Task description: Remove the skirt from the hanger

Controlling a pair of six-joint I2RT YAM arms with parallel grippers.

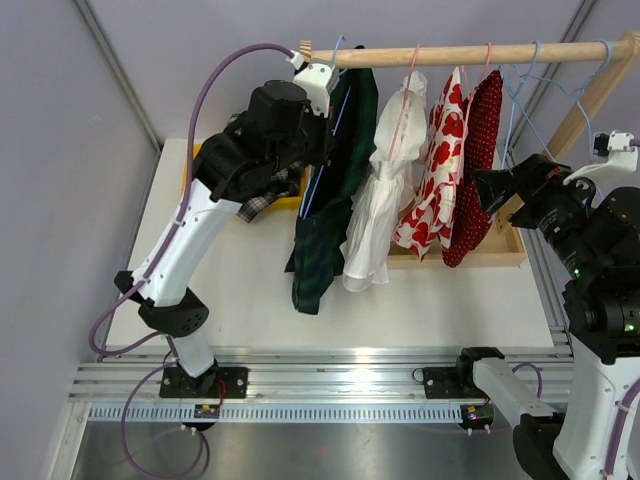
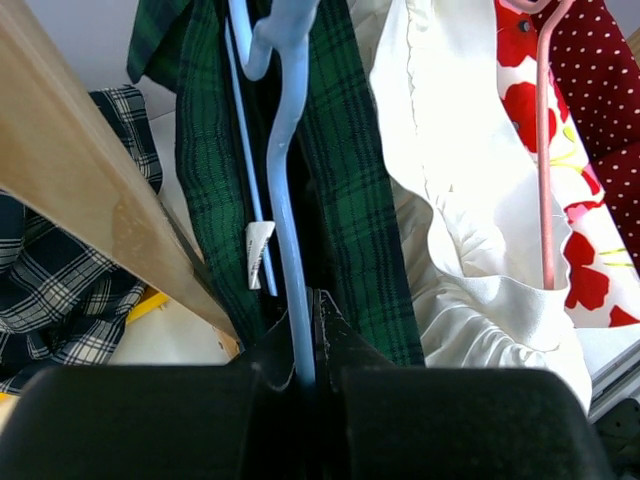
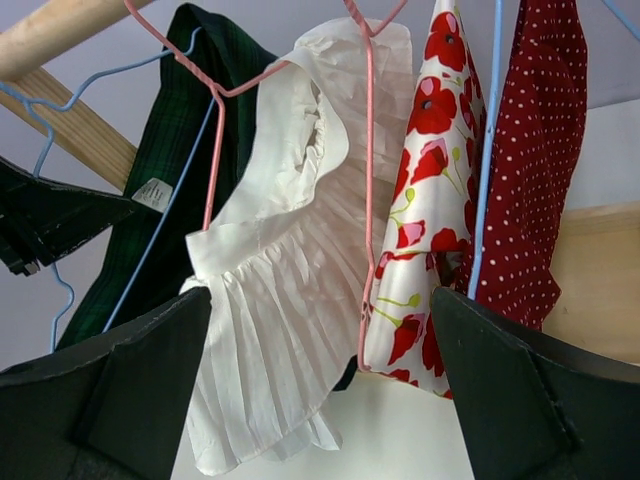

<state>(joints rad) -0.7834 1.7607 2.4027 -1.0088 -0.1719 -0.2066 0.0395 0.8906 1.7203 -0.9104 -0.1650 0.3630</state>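
Note:
A dark green plaid skirt [image 1: 325, 220] hangs on a light blue hanger [image 2: 285, 200] at the left end of the wooden rod [image 1: 470, 52]. My left gripper [image 1: 325, 100] is up by the rod and is shut on the blue hanger's wire, with the skirt [image 2: 350, 200] draped on both sides of it. My right gripper [image 1: 480, 185] is open and empty at the right end of the rack, beside the red dotted garment. Its wrist view shows the skirt [image 3: 200, 120] far left, behind the white garment.
A white pleated garment [image 1: 375, 215] on a pink hanger [image 2: 545, 150], a poppy-print garment [image 1: 435, 190] and a red dotted garment [image 1: 470, 190] hang close together to the right. A wooden tray [image 1: 505, 250] and a yellow bin [image 1: 290, 200] with checked cloth [image 2: 60, 290] lie below.

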